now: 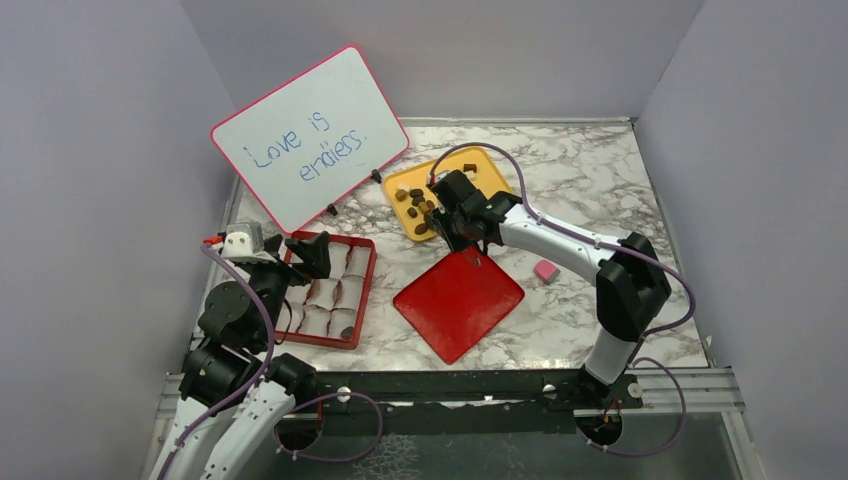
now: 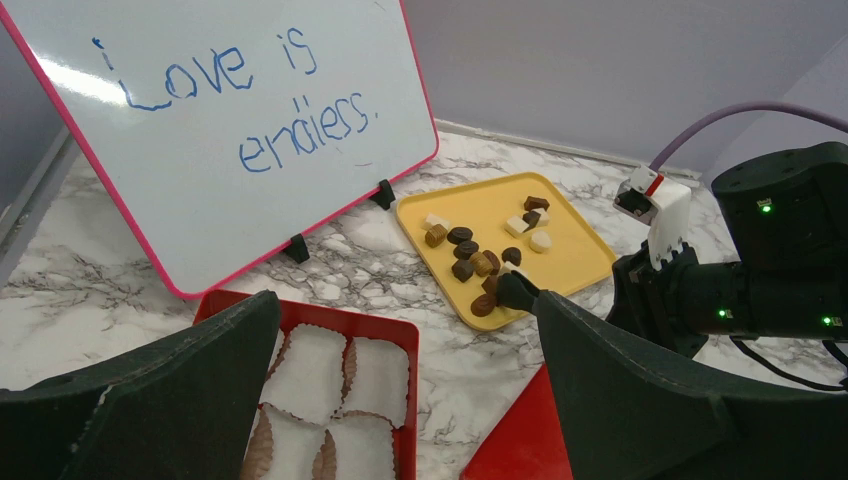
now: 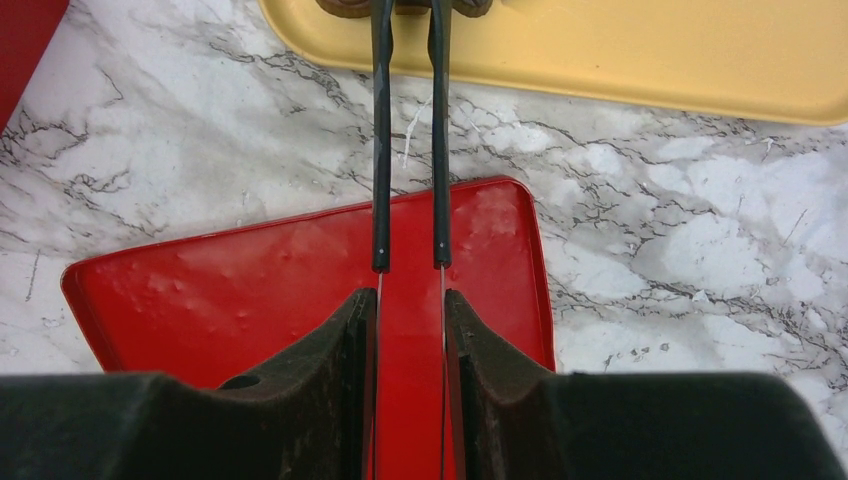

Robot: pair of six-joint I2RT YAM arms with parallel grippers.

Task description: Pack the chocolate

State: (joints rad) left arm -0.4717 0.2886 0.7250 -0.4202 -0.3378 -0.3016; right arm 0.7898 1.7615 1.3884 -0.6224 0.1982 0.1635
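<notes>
Several chocolate pieces [image 1: 418, 205], mostly dark brown with a few cream ones, lie on a yellow tray [image 1: 480, 170]; they also show in the left wrist view [image 2: 465, 250]. My right gripper [image 1: 455, 225] [image 3: 410, 300] is shut on thin black-tipped tweezers [image 3: 382, 150]. The tweezer tips reach the tray's near edge among brown pieces [image 3: 345, 8], which the frame edge cuts off. My left gripper [image 1: 305, 250] [image 2: 405, 310] is open and empty above the red box [image 1: 365, 290] of white paper cups [image 2: 310, 370]. One dark piece [image 1: 345, 331] sits in a near cup.
A red lid [image 1: 460, 300] lies flat on the marble right of the box and in front of the tray, under my right gripper. A small pink cube [image 1: 545, 270] lies right of it. A pink-framed whiteboard [image 1: 310, 135] stands at the back left. Grey walls enclose the table.
</notes>
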